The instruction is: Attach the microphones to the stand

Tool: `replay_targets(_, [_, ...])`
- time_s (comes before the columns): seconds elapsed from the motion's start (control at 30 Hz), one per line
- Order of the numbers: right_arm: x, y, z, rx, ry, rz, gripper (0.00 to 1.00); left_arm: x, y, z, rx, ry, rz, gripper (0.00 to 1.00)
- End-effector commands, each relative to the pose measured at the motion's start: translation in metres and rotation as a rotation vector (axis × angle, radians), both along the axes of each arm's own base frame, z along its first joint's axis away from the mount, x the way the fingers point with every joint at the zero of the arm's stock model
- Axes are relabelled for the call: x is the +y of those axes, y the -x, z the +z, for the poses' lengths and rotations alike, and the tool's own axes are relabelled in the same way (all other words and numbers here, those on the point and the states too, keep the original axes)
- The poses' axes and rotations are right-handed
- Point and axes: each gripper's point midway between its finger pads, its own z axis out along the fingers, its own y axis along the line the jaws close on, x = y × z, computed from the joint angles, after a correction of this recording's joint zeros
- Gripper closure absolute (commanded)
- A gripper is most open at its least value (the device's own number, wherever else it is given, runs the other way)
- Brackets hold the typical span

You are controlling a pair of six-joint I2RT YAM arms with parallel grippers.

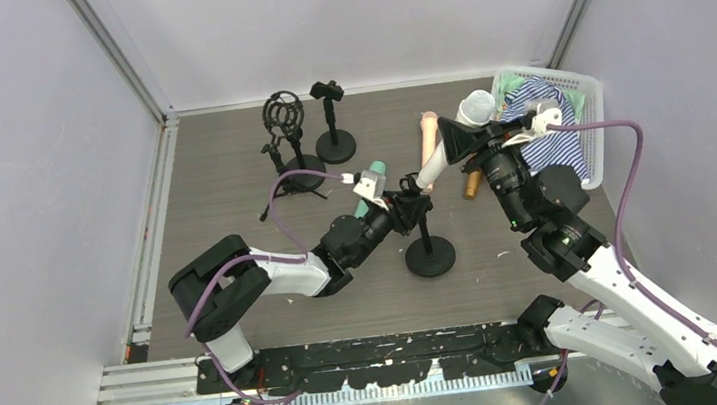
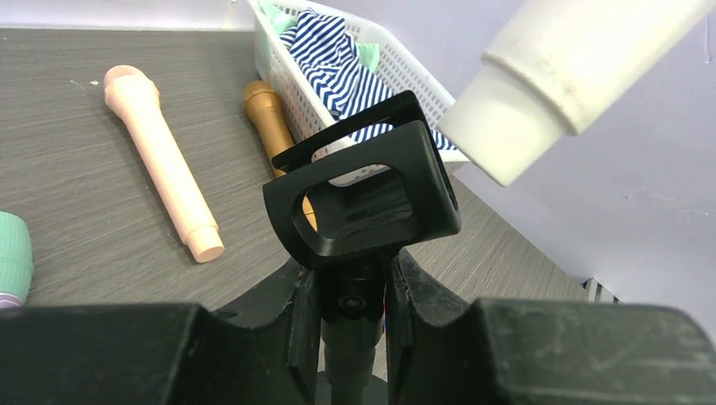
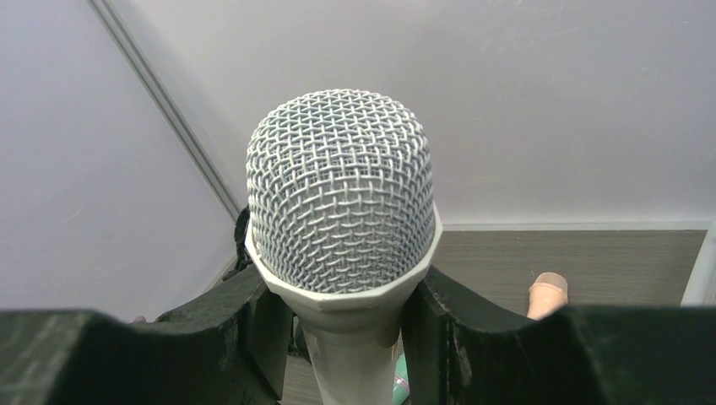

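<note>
Currently, left gripper [image 2: 353,295]: clamped on the stem of the stand [image 1: 429,255], just under its clip [image 2: 363,198].
Hold of right gripper [image 3: 346,325]: closed around the neck of the white microphone [image 3: 342,194], mesh head bulging above the fingers, body running out below them.
Tail of white microphone: up and to the right of the left gripper, near the clip's mouth but apart from it, not yet inside.
Risk, misalignment: tail angled across the clip, not along its channel; likely to butt the rim and tip or twist the stand.
Risk, slip: smooth tapered body held only near the head; could slide back under a push.
Look of white microphone: off-white, lightly scuffed, stepped collar near the tail, silver mesh head.
Others: peach-pink microphone [image 2: 160,160] and golden-brown microphone [image 2: 268,118] lying flat beyond the left gripper; mint green microphone [image 2: 13,253] at its left.
</note>
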Motion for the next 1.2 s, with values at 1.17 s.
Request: replay_targets(1.17, [0.025, 0.005, -0.118, 0.199, 0.335, 0.142, 0.99, -0.042, 0.038, 0.011, 0.076, 0.023, -0.142, 1.0])
